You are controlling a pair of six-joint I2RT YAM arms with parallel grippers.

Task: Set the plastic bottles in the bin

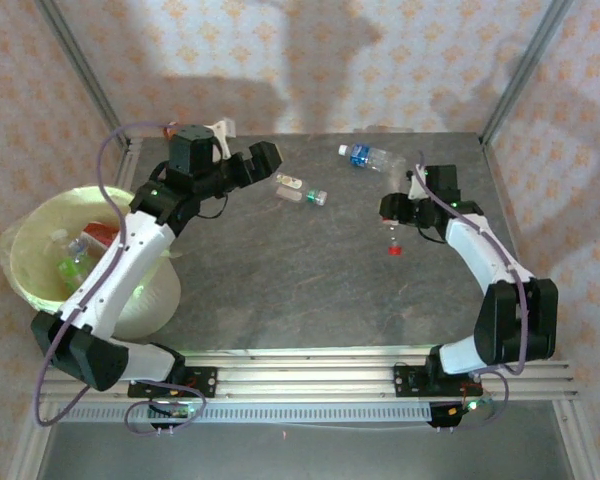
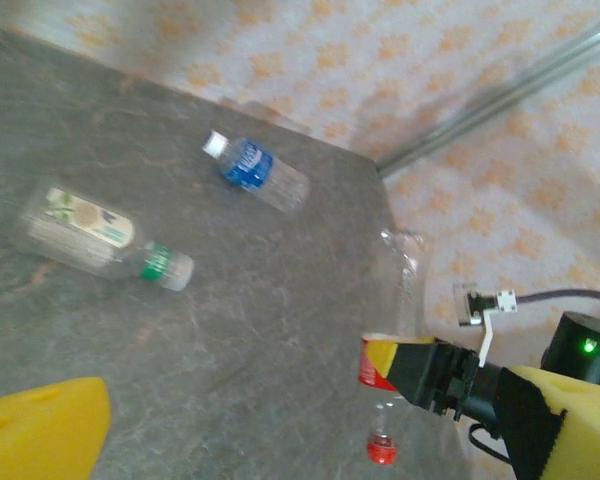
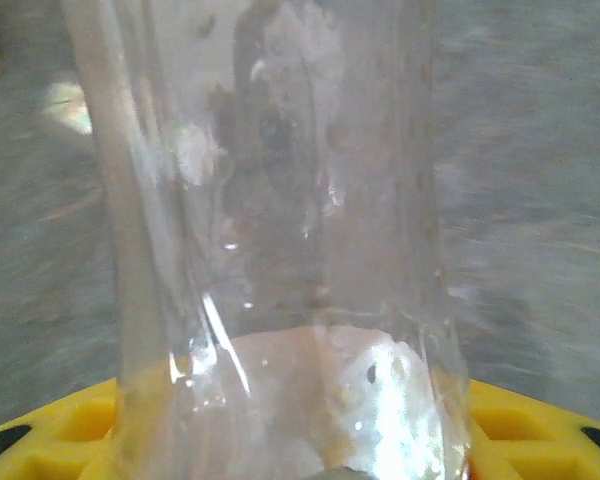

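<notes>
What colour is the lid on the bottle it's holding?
Red lid on the clear plastic bottle, best from the left wrist.

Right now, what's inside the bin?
In the bin, a clear bottle with a green label and something red beside it. The left arm crosses over the bin's right side, so whatever lies beneath it is hidden.

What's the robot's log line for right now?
right hand: holds clear red-capped plastic bottle | left hand: open | pale yellow-green round bin: some bottles inside
</notes>
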